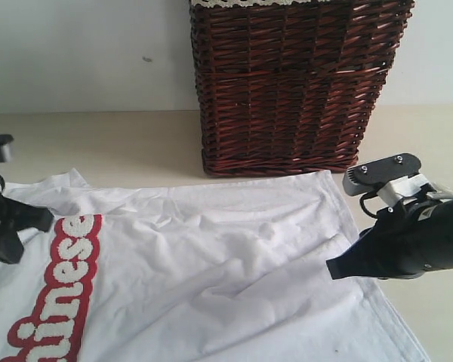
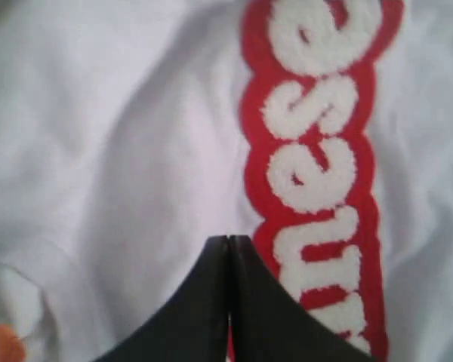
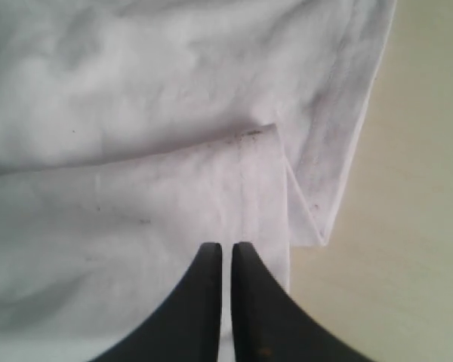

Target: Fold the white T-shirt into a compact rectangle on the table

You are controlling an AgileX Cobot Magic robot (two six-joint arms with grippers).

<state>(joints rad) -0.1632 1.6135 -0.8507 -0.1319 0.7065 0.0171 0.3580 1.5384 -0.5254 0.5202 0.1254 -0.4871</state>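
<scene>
The white T-shirt [image 1: 211, 279] lies spread and wrinkled on the pale table [image 1: 121, 143], its red-outlined fuzzy lettering [image 1: 68, 279] running down the left side. My left gripper [image 1: 50, 219] hovers at the shirt's left part, just beside the lettering [image 2: 317, 151], shut with both jaws pressed together [image 2: 228, 240] and nothing seen between them. An orange neck tag [image 2: 0, 343] shows at the edge of the left wrist view. My right gripper [image 1: 331, 268] sits over the shirt's right side, above a folded-over flap [image 3: 264, 173] near the hem; its jaws [image 3: 226, 247] are shut to a thin slit.
A dark brown wicker basket [image 1: 294, 83] stands at the back, touching the shirt's far edge. Bare table [image 3: 415, 226] lies to the right of the shirt and behind it on the left. A white wall closes the back.
</scene>
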